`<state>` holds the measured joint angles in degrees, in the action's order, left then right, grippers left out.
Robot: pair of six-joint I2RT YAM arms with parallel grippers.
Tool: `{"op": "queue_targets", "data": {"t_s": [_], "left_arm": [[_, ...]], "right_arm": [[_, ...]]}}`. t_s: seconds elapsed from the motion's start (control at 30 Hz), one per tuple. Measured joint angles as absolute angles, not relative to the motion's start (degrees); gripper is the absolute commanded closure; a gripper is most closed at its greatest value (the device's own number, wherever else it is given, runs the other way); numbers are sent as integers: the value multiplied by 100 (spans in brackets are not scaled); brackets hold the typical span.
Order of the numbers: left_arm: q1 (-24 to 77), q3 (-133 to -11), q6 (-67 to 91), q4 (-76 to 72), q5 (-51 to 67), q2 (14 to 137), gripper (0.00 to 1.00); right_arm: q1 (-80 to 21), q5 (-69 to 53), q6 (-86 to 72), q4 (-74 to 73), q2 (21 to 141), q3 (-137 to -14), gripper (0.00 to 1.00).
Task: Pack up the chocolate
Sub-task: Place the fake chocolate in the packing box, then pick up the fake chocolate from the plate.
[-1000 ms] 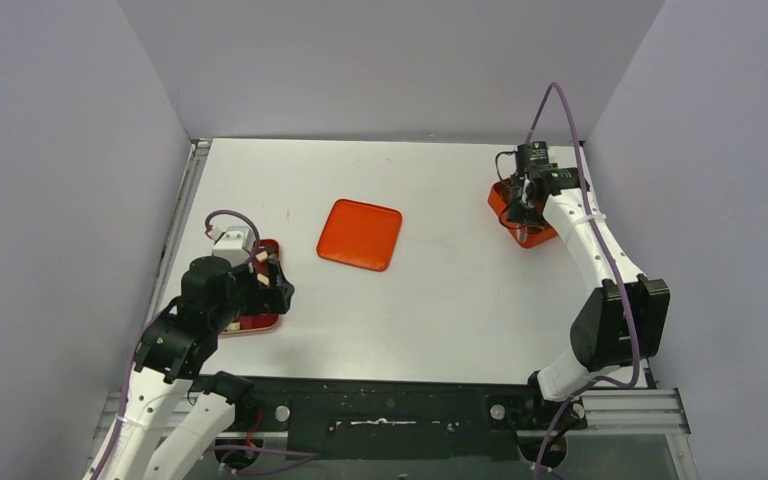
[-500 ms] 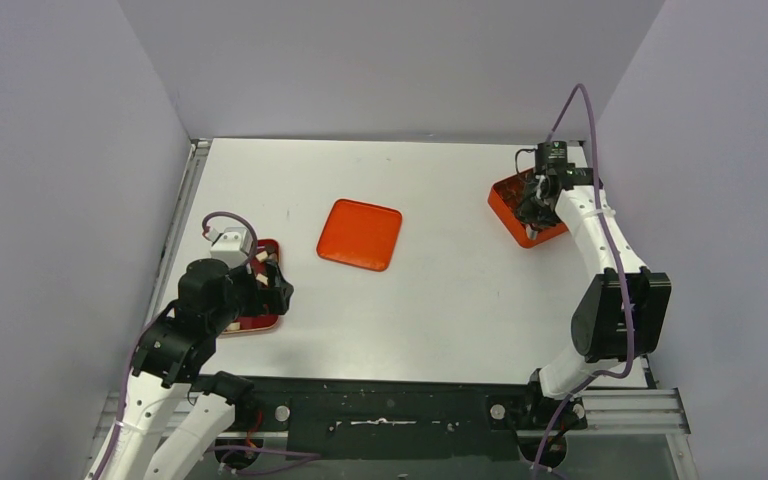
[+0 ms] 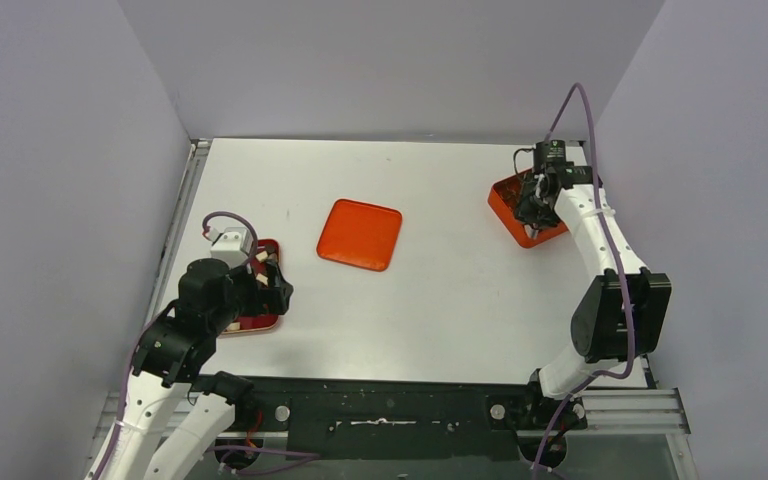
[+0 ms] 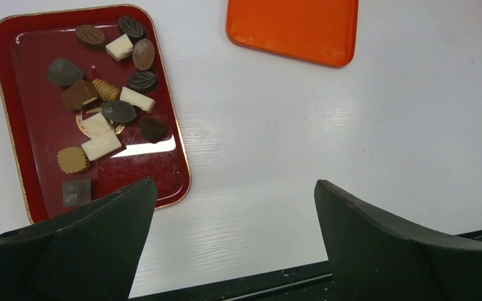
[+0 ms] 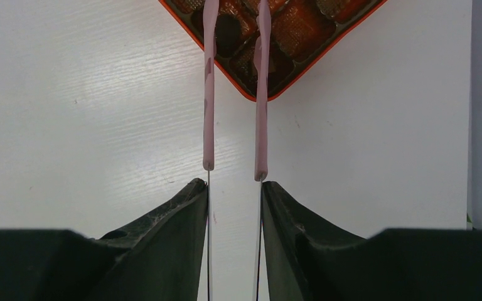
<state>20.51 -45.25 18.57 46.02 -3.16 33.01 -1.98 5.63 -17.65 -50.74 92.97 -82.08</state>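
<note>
The top view gives the layout only: the left gripper (image 3: 265,285) hangs over a dark red tray (image 3: 256,325) near the table's (image 3: 440,290) front left. The right gripper (image 3: 532,205) is far off over an orange box (image 3: 505,210) at the back right, and a flat orange lid (image 3: 360,234) lies between them, touching neither. From up there the tray's contents are mostly hidden under the arm. The left wrist camera shows them plainly: the chocolate (image 4: 118,111), a loose cluster of dark, tan and cream pieces, sits across both the upper and lower halves of the tray (image 4: 31,157). That camera also shows the left gripper (image 4: 233,185) with its jaws spread wide and holding nothing, above the tray's near corner and bare table. The right wrist camera shows what the overhead cannot: the right gripper (image 5: 234,183) is drawn in narrow and clamps a pair of pink tongs (image 5: 209,94). Their two thin arms run forward, slightly parted, over the near corner of the box (image 5: 289,28). The tips run out of frame, so anything held there goes unseen. Brown moulded compartments show inside the box, but whether they hold pieces is unclear.
</note>
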Motion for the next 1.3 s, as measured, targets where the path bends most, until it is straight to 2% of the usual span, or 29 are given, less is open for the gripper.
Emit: {"op": "queue_targets", "data": {"t_s": [0.4,0.57,0.93,1.3], "left_arm": [[2051,-4525,1883,4619,-405,3242,3],[2051,-4600,1881,4816,-493,3162,3],[2051,-5596,1776,5345,-974,2838,4],[2051,-7000,1758,5854,-1288,2729,4]], "right_arm": [[-602,561,-1734,-5422,8720,-8632,65],[-1146,456,-1750,-5454,8377,-8676,65],[-3485,346,-1938,-5210,8431,-8770,65],[-5511,558,-1850,-4410,9605,-9260,64]]}}
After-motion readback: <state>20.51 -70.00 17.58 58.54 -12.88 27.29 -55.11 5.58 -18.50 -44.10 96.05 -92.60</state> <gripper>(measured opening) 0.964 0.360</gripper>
